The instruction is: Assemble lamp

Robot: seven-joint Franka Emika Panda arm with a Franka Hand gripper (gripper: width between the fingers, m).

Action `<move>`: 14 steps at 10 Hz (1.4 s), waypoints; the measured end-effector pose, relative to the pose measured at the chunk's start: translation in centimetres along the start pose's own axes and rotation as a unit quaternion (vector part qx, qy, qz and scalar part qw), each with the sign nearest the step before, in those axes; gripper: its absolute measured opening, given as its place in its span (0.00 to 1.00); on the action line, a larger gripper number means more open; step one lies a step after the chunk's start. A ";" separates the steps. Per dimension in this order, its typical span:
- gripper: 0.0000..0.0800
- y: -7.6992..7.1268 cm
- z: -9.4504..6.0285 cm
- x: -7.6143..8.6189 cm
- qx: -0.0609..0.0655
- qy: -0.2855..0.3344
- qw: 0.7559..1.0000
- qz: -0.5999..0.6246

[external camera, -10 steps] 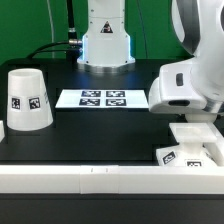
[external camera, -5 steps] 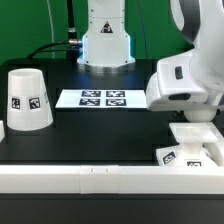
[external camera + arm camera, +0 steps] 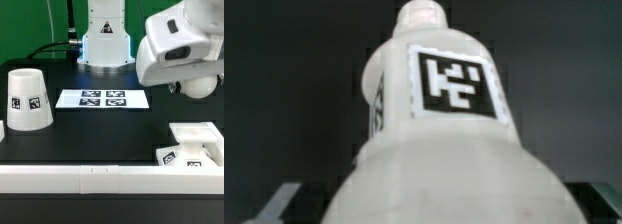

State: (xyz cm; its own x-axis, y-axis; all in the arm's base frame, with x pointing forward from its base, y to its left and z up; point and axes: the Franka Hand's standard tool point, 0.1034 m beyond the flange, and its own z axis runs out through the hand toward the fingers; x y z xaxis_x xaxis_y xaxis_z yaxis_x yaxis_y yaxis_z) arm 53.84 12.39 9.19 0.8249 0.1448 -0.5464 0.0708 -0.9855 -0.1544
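1. Shade (image 3: 24,100): stood on the desk (image 3: 100,135) at the exterior view's left, wider end down. Two tags on its side faced the camera. It was well apart from the other lamp parts.

2. Marker board (image 3: 101,98): lay flat on the desk near the middle. The pedestal (image 3: 105,42) stood behind it.

3. Arm (image 3: 180,45): hung over the exterior view's right, well above the desk.

4. Tool (image 3: 434,200): clenched on the bulb (image 3: 202,84). In the exterior view the arm's housing hid most of the tool, and only the bulb's round head showed beneath it. In the wrist view, two grey fingers (image 3: 278,200) flanked the bulb's wide end. The narrow tip pointed away from the camera, and a tag (image 3: 455,85) sat on the stem.

5. Bulb position: held in the air, clear of the desk, touching no other part. In the exterior view it appeared above the base (image 3: 195,148).

6. Base: lay flat on the desk at the exterior view's right, just behind the white rail (image 3: 90,180) along the front edge. A tag showed on its near side.
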 end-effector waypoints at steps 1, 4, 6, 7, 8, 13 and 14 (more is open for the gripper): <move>0.72 0.0 0.2 -0.1 0.000 -0.002 1.000 0.000; 0.72 0.3 -0.5 1.3 -0.005 0.088 0.996 -0.004; 0.72 1.4 -2.8 1.4 -0.009 0.148 0.989 -0.021; 0.72 1.8 -3.9 0.8 -0.011 0.162 0.986 -0.029; 0.72 2.2 -5.3 1.1 -0.012 0.198 0.980 -0.031; 0.72 3.4 -6.9 2.1 -0.034 0.360 0.932 -0.024; 0.72 3.7 -6.8 2.2 -0.040 0.393 0.919 -0.023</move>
State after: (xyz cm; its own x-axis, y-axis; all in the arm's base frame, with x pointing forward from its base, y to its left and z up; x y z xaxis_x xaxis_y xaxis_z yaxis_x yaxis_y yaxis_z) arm 59.77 8.50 13.03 0.9679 0.1096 0.2263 0.1316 -0.9877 -0.0843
